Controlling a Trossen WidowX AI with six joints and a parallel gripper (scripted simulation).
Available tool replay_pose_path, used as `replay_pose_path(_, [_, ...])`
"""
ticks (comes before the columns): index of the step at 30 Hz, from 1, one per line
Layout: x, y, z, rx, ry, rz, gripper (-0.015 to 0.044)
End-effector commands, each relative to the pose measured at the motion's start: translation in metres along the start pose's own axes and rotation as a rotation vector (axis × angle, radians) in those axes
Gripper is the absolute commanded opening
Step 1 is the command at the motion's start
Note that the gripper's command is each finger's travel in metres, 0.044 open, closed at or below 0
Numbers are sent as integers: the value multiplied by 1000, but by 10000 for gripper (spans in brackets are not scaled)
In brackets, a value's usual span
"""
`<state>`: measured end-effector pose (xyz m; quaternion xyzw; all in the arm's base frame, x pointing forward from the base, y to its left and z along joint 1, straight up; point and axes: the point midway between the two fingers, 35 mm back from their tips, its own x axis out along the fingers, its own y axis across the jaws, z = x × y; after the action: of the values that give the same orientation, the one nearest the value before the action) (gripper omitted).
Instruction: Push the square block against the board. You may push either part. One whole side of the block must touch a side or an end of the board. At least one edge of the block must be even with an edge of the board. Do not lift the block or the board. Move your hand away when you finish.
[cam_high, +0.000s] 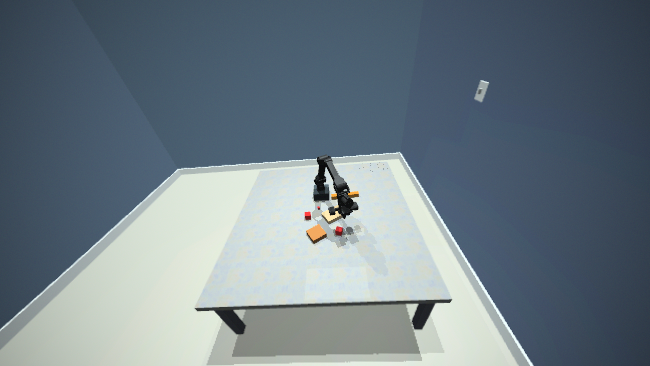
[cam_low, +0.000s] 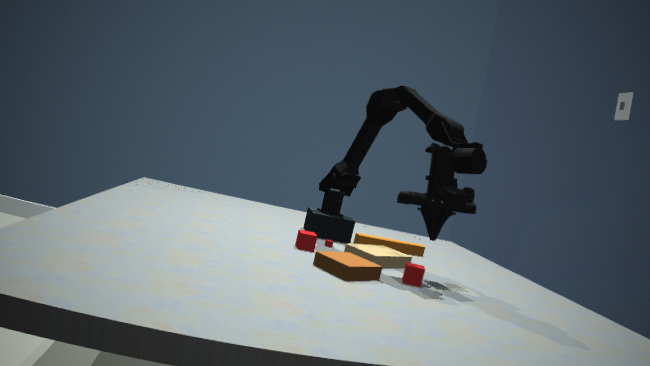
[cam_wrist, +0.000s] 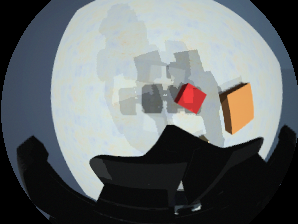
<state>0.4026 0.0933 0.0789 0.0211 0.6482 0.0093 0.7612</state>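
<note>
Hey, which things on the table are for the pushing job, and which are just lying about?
For the job, most likely:
- orange square block
- cream board

Seemingly just lying about:
- red cube near the arm's base
- red cube beyond the boards
- tiny red cube
- long orange bar

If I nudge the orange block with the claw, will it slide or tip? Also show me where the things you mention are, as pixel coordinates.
The orange block (cam_high: 316, 233) (cam_low: 347, 260) (cam_wrist: 241, 109) looks low and wide, so it should slide, not tip. Its crisp edges suggest it's stiff. An off-center push may turn it.
</note>
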Motion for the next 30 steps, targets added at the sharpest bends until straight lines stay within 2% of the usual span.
replay_pose_path(1, [9,-18,-2,-143,30,-17,0])
replay_pose_path(17, [32,-76,-8,-678,124,-10,0])
replay_pose_path(24, [32,-79,-8,-701,128,-8,0])
replay_pose_path(30, [87,-81,-15,-701,128,-7,0])
